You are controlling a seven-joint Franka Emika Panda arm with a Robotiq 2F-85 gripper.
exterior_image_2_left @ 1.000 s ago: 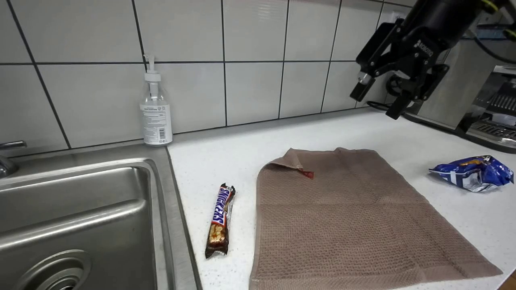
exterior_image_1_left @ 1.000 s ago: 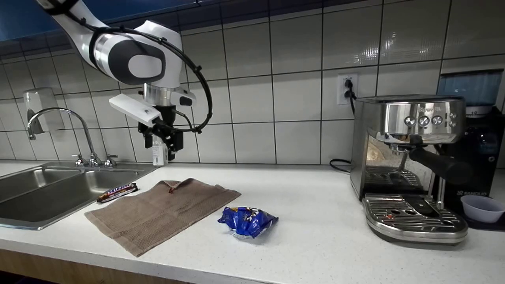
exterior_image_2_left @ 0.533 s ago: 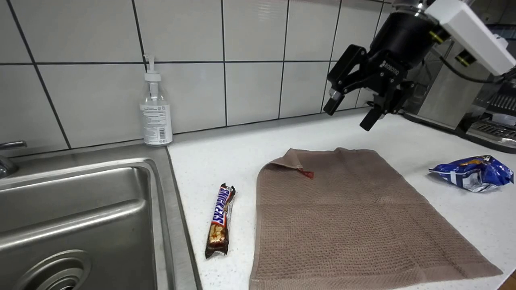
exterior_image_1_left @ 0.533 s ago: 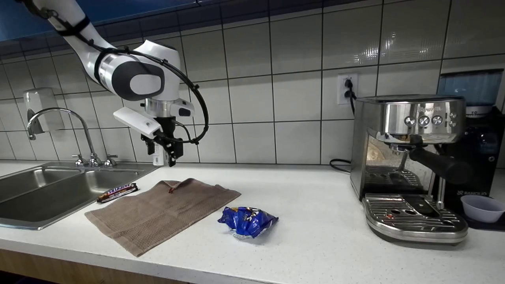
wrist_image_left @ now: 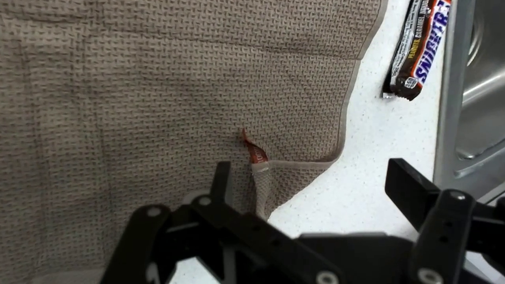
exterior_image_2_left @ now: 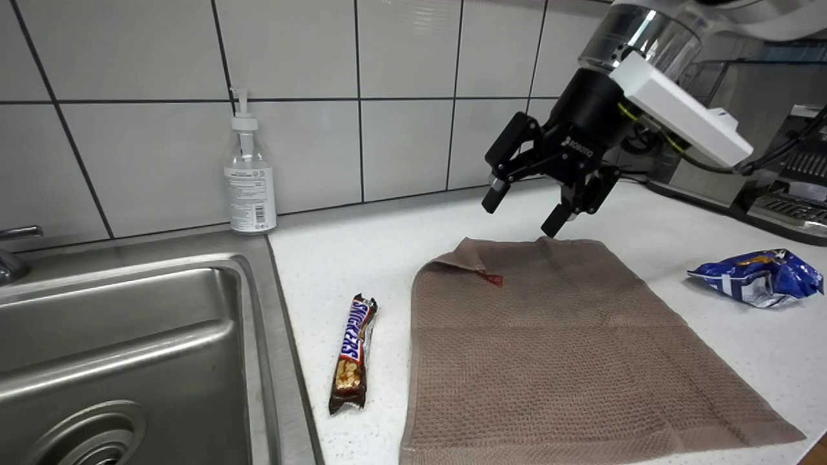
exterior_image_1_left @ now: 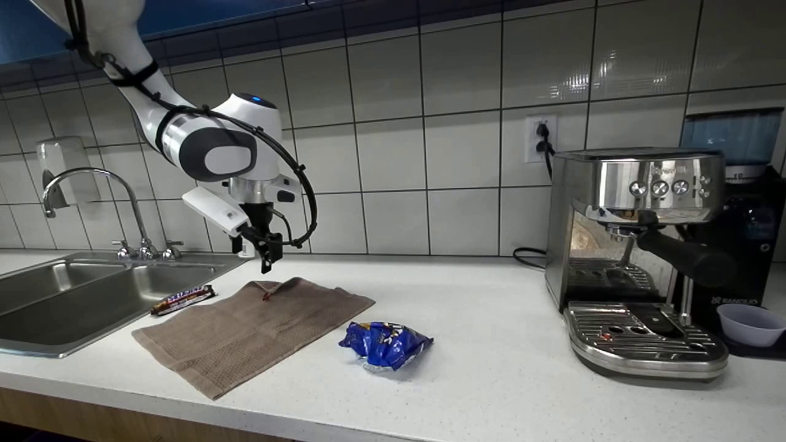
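You've lowered the jaws over the last second and swung them in toward the brown, waffle-textured cloth towel (exterior_image_2_left: 549, 349), spread on the white speckled desk (exterior_image_1_left: 491, 319); nothing lying there has shifted. Jaws: spread wide, nothing between them, apparently hovering by the towel's far edge; exact height, can't tell. That puts you close to its folded corner (wrist_image_left: 294, 177) with the small red fabric tag (wrist_image_left: 257, 154): in the wrist view the corner sits between the jaws, nearer the 9 o'clock one.

Edges, from the jaws in an exterior view: see-through pump bottle with white label (exterior_image_2_left: 251, 200) at 9 o'clock, brown-and-blue wrapped Snickers bar (exterior_image_2_left: 352, 355) at 8, crumpled shiny blue bag (exterior_image_2_left: 756, 278) between 3 and 4, grey-white tiled wall (exterior_image_2_left: 407, 148) at 12. In the wrist view the steel sink rim (wrist_image_left: 449, 118) bounds you at 3 o'clock. In an exterior view, most room runs toward 3 o'clock, up to the boxy silver coffee machine (exterior_image_1_left: 614, 252); towel's 7 o'clock corner lies near the desk's front edge there.
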